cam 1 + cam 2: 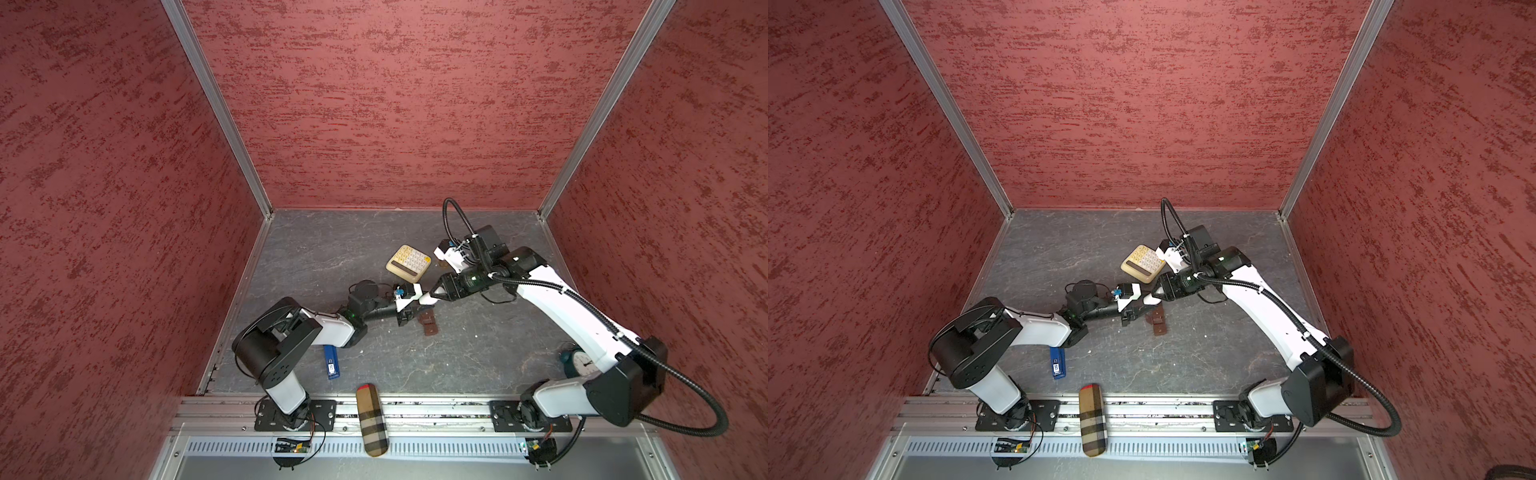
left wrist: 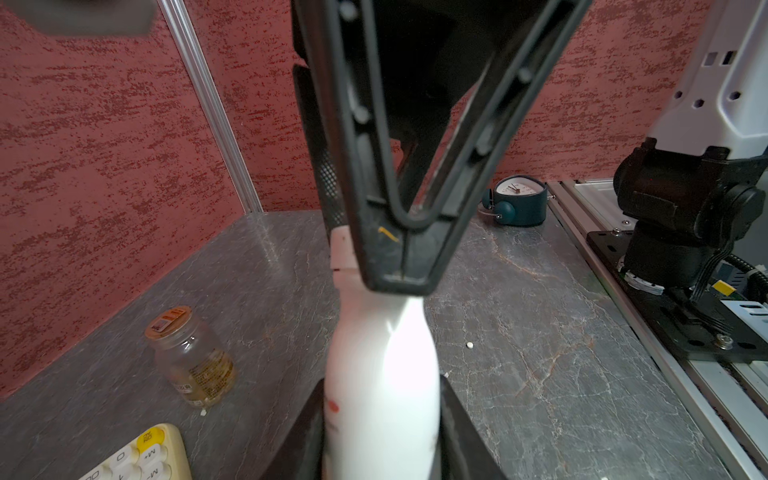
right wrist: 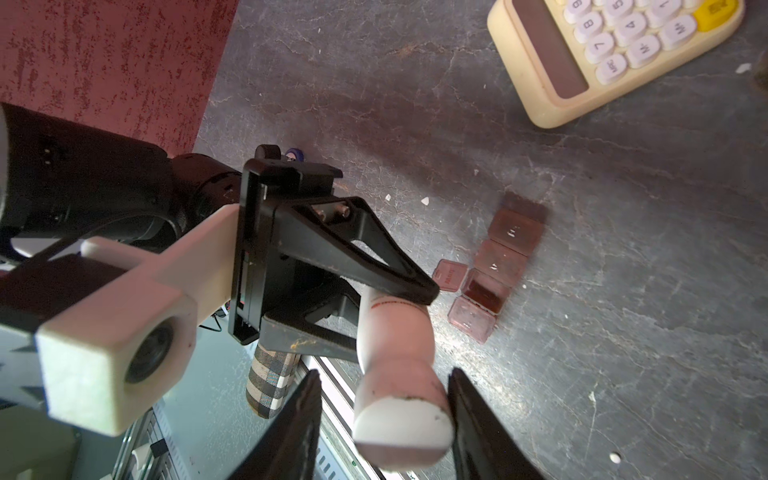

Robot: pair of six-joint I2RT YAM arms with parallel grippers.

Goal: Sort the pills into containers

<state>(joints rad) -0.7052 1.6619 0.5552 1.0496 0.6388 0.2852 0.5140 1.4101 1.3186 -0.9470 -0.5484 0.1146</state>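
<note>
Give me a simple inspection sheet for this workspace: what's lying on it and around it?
Surface: grey marbled table, with scattered white crumbs.
Job's things: brown pill box lies flat, at least one lid open; a loose white pill lies on the table.
Clutter: calculator, amber jar, clock, blue stick, plaid case across the front rail.
Grippers: left gripper fingers clamp the white bottle; right gripper fingers stand apart around its cap.
Cables: black ribbed hose along the right arm.
Surroundings: red textured walls, aluminium frame.
</note>
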